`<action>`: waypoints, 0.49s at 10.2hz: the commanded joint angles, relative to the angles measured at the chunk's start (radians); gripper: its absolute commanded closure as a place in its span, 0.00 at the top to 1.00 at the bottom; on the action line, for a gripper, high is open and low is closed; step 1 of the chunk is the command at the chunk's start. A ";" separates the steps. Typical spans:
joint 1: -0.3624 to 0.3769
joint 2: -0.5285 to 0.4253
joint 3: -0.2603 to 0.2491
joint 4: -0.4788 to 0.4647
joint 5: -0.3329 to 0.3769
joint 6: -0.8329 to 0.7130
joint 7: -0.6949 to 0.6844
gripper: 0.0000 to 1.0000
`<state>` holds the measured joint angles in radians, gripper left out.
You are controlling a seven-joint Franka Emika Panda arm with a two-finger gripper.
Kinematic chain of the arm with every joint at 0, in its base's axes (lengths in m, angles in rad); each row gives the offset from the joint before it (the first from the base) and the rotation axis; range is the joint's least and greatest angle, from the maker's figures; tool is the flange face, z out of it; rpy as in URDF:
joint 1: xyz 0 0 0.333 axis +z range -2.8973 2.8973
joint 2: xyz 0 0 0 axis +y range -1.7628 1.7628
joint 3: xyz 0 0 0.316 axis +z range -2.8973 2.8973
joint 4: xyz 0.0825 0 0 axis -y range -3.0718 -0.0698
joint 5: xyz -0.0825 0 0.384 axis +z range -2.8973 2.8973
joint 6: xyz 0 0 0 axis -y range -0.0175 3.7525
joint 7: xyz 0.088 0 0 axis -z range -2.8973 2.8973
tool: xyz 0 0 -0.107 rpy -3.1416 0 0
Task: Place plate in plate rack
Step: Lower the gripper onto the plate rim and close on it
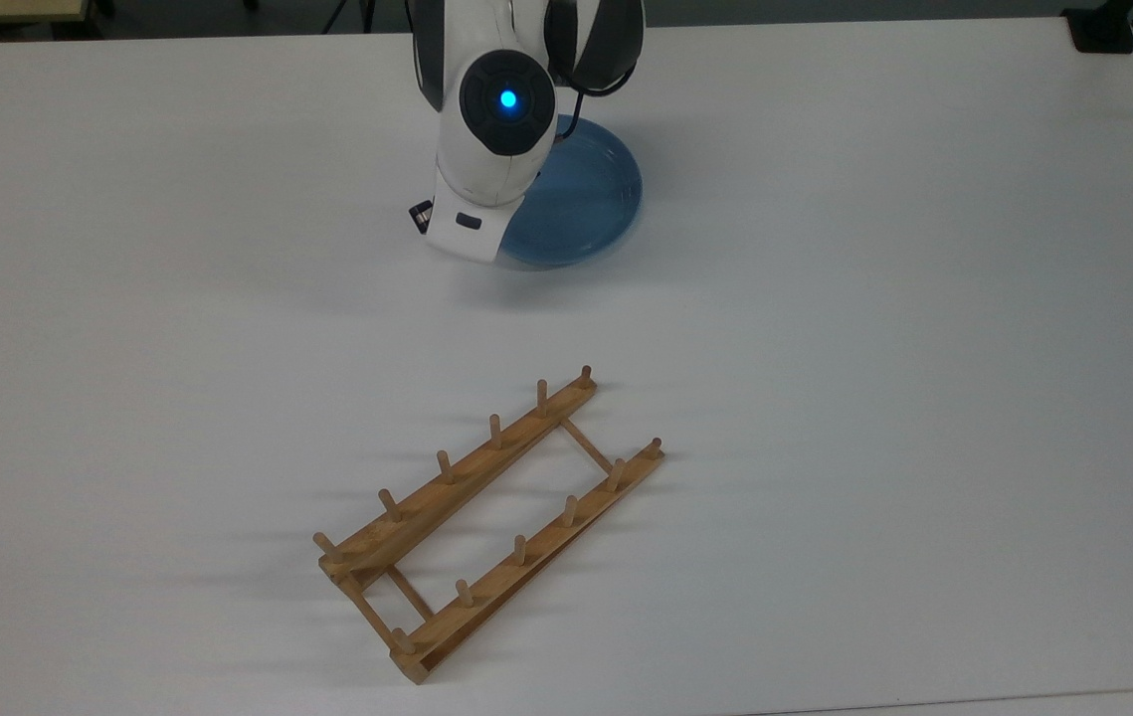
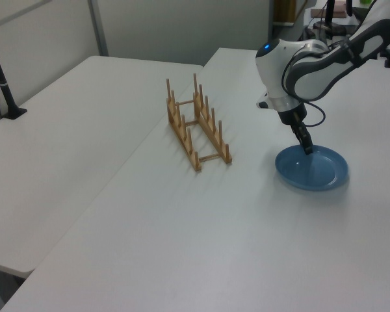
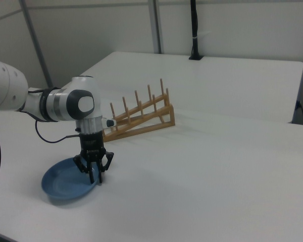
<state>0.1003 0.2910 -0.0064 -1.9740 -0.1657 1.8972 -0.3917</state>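
Gripper [image 3: 94, 177] is hanging down at a tilt at the plate's [image 3: 65, 184] rim, on the side facing the plate rack [image 3: 141, 121]. In the right view the fingers [image 3: 99, 177] are lying close together at the tips, right at the rim edge; whether the rim is between them, I cannot tell. No sign of lift: the plate is lying flat on the white table [image 3: 217, 151].

Left view: gripper tip [image 2: 307, 147] is sitting at the plate's [image 2: 315, 170] far-left rim, with the arm [image 2: 312, 62] reaching in from the left view's upper right.

Top view: the arm's white housing [image 1: 491, 119] is covering the plate's [image 1: 586, 199] left portion, so the contact point is hidden there.

Key relation: the rack [image 1: 486, 522] is standing well apart from the plate, toward the bottom of the top view and slightly to the top view's left. Its long axis is running diagonally, low-left to high-right in the top view. My judgement: the plate will need tipping on edge and turning across that axis to drop between a pair of pegs.

Plate itself: round, shallow, glossy light blue, raised rim, faint concentric rings. Likely slick; a rim pinch looks slip-prone.

Rack [image 2: 198, 127]: light wood, two rails, upright pegs, thin crossbars.
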 commanded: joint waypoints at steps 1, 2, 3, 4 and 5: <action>0.007 -0.001 -0.006 0.006 -0.006 0.016 -0.015 0.09; 0.006 -0.004 -0.006 0.015 -0.006 0.005 -0.015 0.09; 0.007 -0.003 -0.006 0.017 -0.006 0.006 -0.015 0.05; 0.009 -0.006 -0.006 0.018 -0.006 0.005 -0.013 0.00; 0.006 -0.018 -0.006 0.047 -0.005 -0.013 -0.010 0.00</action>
<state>0.1019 0.2889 -0.0061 -1.9531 -0.1654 1.8962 -0.3937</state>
